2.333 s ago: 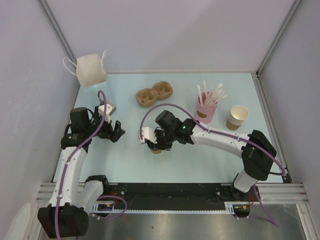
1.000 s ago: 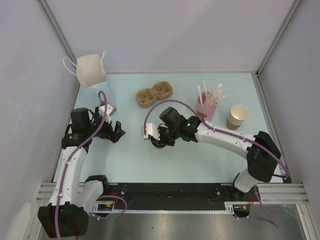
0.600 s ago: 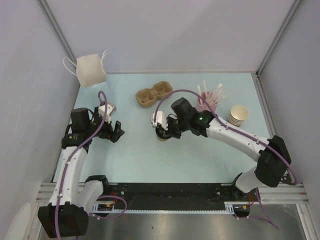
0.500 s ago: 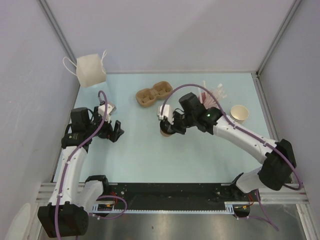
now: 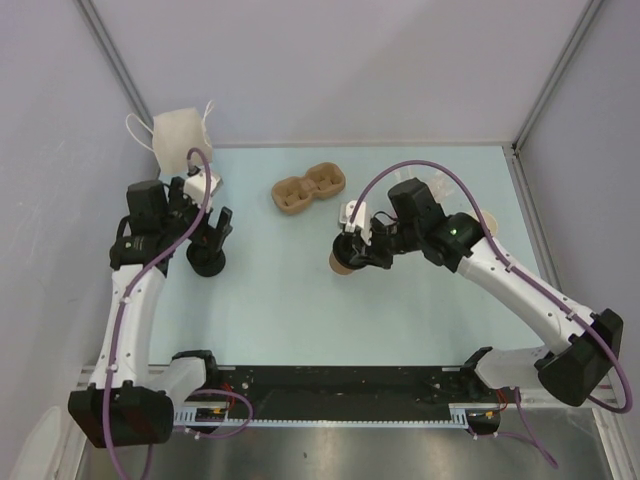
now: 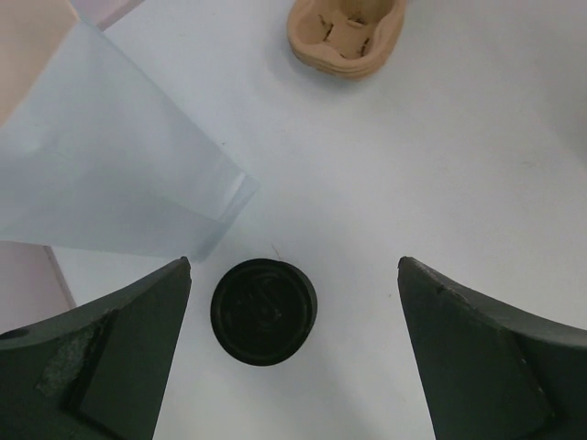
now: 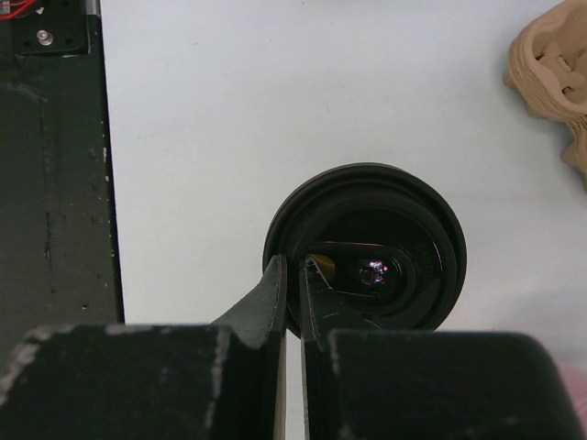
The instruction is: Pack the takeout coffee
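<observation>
Black lid (image 7: 394, 220) pinched at its rim by my right claw (image 7: 293, 268); cup carrier (image 5: 309, 188) lies near, up-left of it.

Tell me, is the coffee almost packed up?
Partway. Done: a black lid looks seated on the paper cup. In hand: the right gripper is pinched shut on that lid's rim, short of the cardboard carrier. Left: the cup isn't in the carrier yet, and its pockets are empty. The left gripper hangs open over a spare lid.
</observation>
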Controlling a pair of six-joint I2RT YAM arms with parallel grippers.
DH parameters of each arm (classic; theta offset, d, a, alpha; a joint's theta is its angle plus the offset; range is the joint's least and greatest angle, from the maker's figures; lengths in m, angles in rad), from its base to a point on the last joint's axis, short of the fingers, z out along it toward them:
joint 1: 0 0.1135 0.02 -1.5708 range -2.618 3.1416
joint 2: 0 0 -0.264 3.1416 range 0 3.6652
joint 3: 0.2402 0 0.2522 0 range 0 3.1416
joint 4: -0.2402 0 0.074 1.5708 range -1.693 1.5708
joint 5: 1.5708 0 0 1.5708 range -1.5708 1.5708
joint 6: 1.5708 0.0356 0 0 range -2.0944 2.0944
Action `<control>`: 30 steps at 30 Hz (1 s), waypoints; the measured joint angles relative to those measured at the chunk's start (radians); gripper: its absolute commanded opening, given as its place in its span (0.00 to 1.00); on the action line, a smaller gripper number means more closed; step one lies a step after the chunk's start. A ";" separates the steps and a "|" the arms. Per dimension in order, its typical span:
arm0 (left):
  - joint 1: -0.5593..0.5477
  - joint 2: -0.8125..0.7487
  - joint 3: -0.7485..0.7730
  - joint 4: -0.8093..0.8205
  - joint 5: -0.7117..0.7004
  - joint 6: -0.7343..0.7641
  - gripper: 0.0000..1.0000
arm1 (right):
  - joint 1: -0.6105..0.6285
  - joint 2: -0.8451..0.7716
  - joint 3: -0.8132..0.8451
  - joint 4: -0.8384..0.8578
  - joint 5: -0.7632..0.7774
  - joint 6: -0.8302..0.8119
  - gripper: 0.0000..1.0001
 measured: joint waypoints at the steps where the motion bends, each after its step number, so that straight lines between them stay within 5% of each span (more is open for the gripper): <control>1: 0.000 0.019 0.015 0.007 -0.008 -0.002 0.99 | -0.002 0.000 0.000 -0.002 -0.005 0.000 0.00; 30: -0.121 0.325 0.258 0.206 -0.161 0.082 0.99 | -0.088 -0.002 -0.068 -0.002 -0.090 0.000 0.00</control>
